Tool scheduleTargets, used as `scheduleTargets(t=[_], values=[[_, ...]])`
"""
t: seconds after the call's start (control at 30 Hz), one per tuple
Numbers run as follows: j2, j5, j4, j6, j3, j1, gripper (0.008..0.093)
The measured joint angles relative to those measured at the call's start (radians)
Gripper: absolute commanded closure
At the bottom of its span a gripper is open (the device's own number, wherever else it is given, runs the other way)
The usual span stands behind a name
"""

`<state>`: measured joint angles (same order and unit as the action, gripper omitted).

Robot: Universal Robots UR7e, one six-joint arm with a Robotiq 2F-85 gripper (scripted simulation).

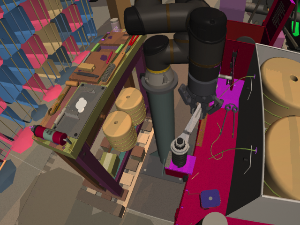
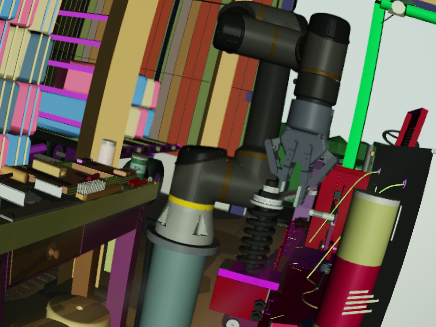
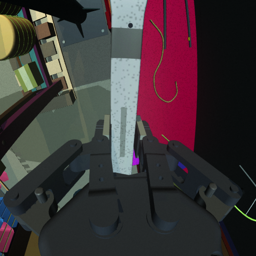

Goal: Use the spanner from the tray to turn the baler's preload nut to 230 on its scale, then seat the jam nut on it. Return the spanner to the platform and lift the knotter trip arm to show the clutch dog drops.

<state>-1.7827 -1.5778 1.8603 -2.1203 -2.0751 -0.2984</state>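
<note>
My gripper (image 1: 200,110) (image 3: 123,133) is closed on the handle of the grey speckled spanner (image 1: 191,124) (image 3: 124,90). I hold it by its handle end. Its head sits on the nut (image 1: 179,143) on top of the black coil spring (image 1: 179,157) (image 2: 257,236). The spring stands on a magenta block (image 1: 184,166) at the left edge of the red baler deck (image 1: 215,150). The second side camera shows the gripper (image 2: 295,186) just right of the spring's top washer (image 2: 265,200). The nut's scale is not readable.
The robot's own grey base column (image 1: 161,121) stands close left of the spring. A workbench with a grey tray (image 1: 77,109) lies further left. Twine strands (image 1: 218,143) and scissors (image 1: 230,113) lie on the red deck. Large twine spools (image 1: 281,121) fill the box to the right.
</note>
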Motion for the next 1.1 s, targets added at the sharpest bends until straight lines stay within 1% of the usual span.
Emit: scheduleTargets(t=[1.1], values=[[-0.012,0.007,0.001,0.064,-0.010,0.014,0.0934]])
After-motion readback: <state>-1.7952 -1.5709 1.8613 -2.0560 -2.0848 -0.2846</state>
